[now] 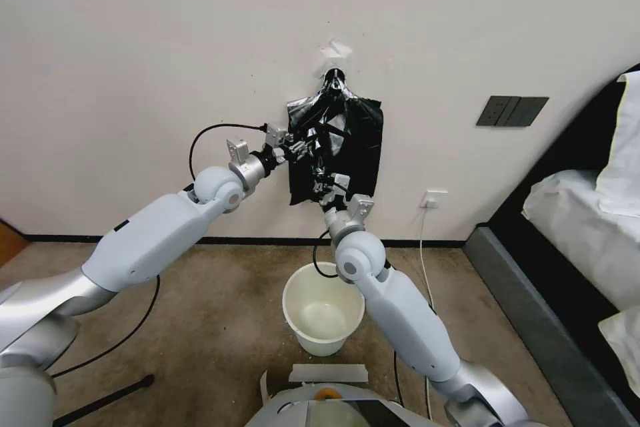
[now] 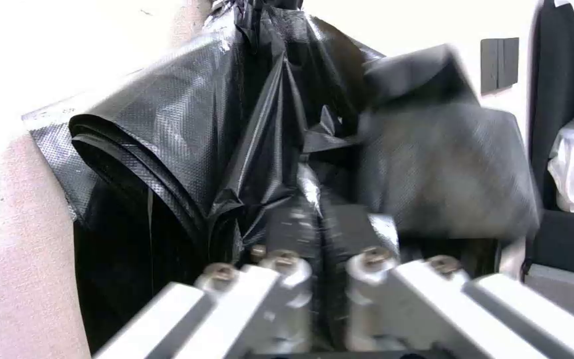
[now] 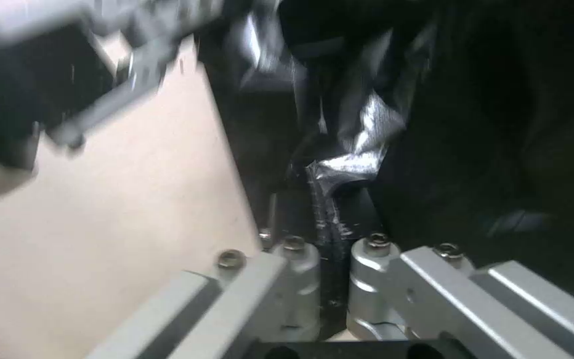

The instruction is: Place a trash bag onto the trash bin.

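Two arms reached up to the wall (image 1: pixel 133 47). On the left, the left hand (image 1: pixel 298 147) was clenched on a fold of black plastic at the upper left edge of the hanging bundle of bags (image 1: pixel 353 140); the left wrist view showed its fingers (image 2: pixel 294 224) closed together with glossy film pinched between them. Whether that film was one trash bag (image 2: pixel 234 149) or several layers could not be told. The bundle hung from one hook (image 1: pixel 335 73) under a patch of white tape. Further right, the right hand (image 1: pixel 331 185) was opening at the bundle's lower edge, its fingers (image 3: pixel 287 209) parting around a crumpled strip of plastic. Below, one cream-white trash bin (image 1: pixel 293 310) stood unlined on the floor (image 1: pixel 200 320) between the arms. One dark switch panel (image 1: pixel 512 111) and one white socket (image 1: pixel 435 199) sat on the wall to the right. No writing was legible.
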